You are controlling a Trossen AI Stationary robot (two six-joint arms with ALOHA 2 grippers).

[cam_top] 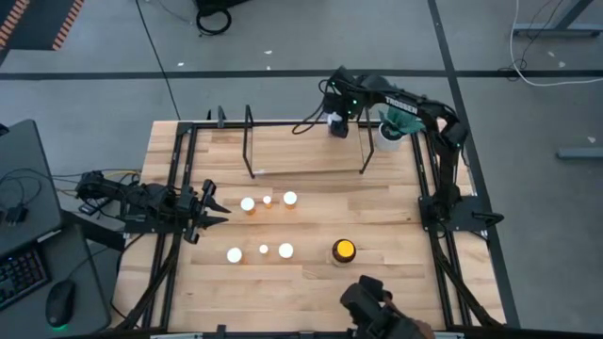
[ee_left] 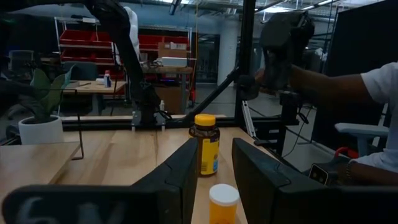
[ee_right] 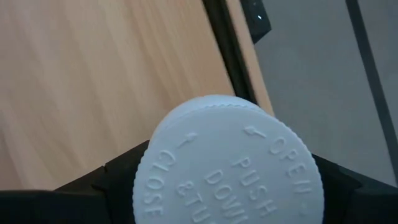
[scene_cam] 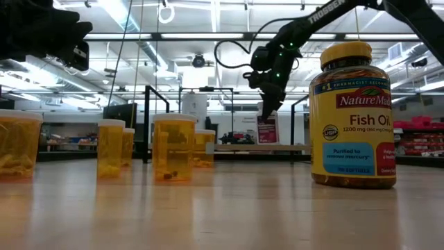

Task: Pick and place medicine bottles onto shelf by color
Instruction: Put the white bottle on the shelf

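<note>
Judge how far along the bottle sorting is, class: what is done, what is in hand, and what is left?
Done: no bottle stands on the shelf yet. In hand: the right gripper grips the white bottle by the shelf's far edge. Left: six orange bottles and the amber bottle stand on the table; the left gripper, part open, hovers beside them.

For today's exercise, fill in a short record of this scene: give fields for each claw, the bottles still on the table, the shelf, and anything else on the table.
right claw: at the table's far edge by the shelf's right end, closed around a white bottle
left claw: part open, empty, raised above the table's left side
orange bottles: six, white caps, two rows of three mid-table
amber bottle: yellow lid, right of the near row
shelf: no bottle seen standing on it
plant pot: far right corner
</note>
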